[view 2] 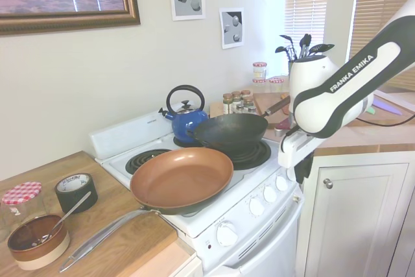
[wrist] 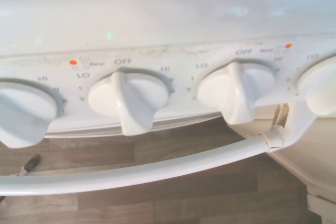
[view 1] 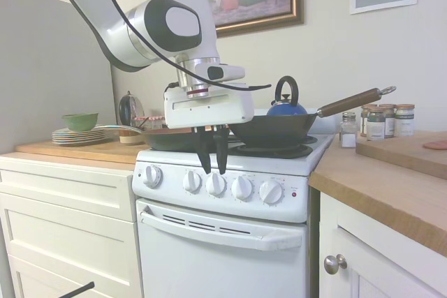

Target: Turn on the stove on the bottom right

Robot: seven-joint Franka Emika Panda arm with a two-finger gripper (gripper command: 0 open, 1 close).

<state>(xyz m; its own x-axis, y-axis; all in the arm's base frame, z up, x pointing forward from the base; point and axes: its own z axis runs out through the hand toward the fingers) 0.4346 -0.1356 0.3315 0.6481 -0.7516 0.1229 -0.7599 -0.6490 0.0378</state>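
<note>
The stove (view 1: 230, 242) is a narrow white range with a row of five round white knobs (view 1: 216, 184) and a small red light (view 1: 293, 194) on its front panel. My gripper (view 1: 214, 169) hangs fingers down just in front of the panel, over the second and third knobs from the left. Its fingers are open a little, with nothing between them. In the second exterior view the gripper (view 2: 301, 172) sits off the stove's front right corner, mostly hidden by the arm. The wrist view shows two knobs (wrist: 127, 99) (wrist: 239, 94) pointing at OFF, above the oven-door handle (wrist: 157, 169).
A black wok (view 1: 269, 130) with a long handle (view 1: 353, 101) sits on the front right burner and a copper frying pan (view 2: 181, 178) on the front left. Behind them is a blue kettle (view 2: 187, 118). Spice jars (view 1: 380, 122) and wooden counters (view 1: 391, 186) flank the stove.
</note>
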